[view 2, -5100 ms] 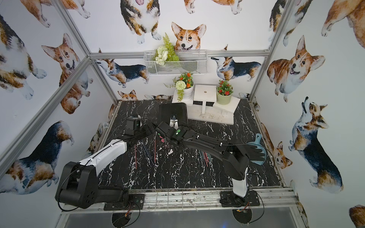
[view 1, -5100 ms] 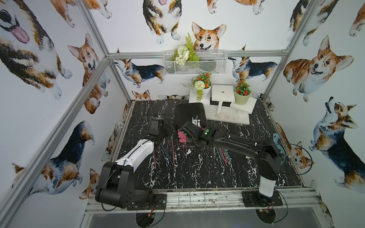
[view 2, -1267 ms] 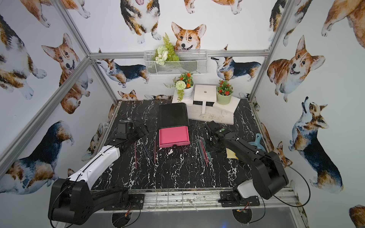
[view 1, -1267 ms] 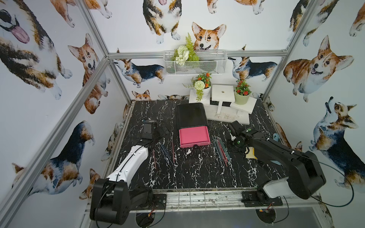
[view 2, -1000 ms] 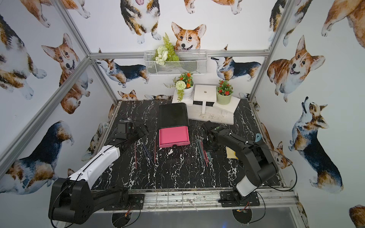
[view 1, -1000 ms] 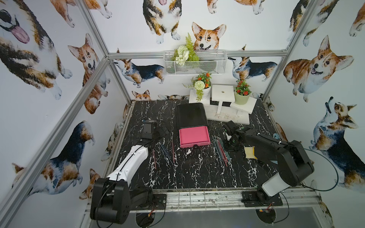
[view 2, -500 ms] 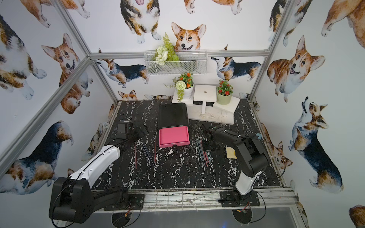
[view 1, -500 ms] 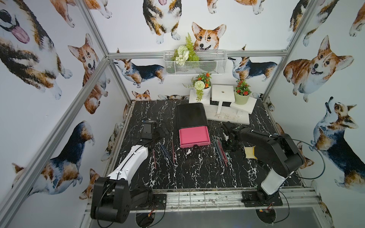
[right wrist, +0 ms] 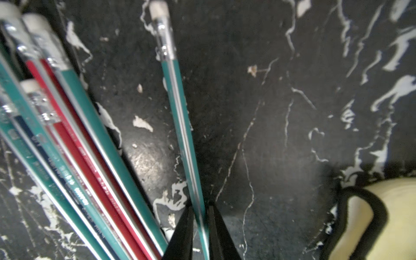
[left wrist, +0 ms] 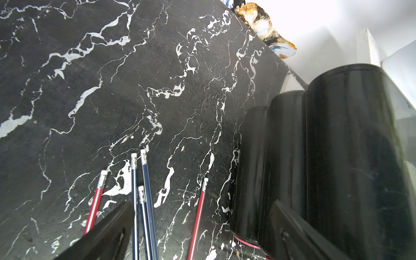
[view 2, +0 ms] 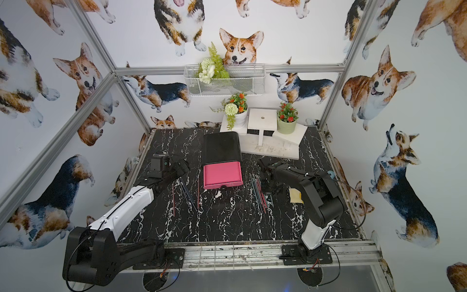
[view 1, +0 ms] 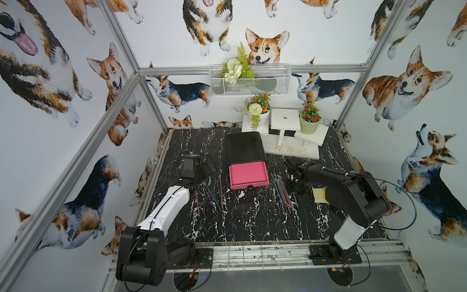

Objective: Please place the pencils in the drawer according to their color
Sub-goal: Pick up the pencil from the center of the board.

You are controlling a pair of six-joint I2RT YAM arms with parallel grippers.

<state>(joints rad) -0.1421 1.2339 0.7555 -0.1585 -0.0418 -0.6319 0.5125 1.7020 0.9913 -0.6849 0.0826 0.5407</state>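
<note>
While the right gripper (right wrist: 200,205) pinches a green, silver-striped pencil (right wrist: 179,108) with a white eraser (right wrist: 158,9), the left gripper (left wrist: 202,202) stands spread wide.

A: The tabletop (left wrist: 112,90) around the drawer (view 1: 248,174): what is it like?
B: Black stone look with white veins, mostly matt, scuffed and finely scratched.
A: And the drawer?
B: Smooth pink, a dull sheen. The cabinet (left wrist: 349,146) it sits in is glossy black plastic, lightly scuffed.
A: The pencils (right wrist: 94,146) beside the drawer?
B: Shiny lacquer in green, red and dark blue, bright metal bands, white rubber ends. The green pencil (right wrist: 180,112) lying apart has a silvery stripe along its paint.
A: Behind the drawer, on the wall?
B: A basket (view 1: 249,84) of white-painted metal mesh, at a brushed metal bar (view 1: 177,71).
</note>
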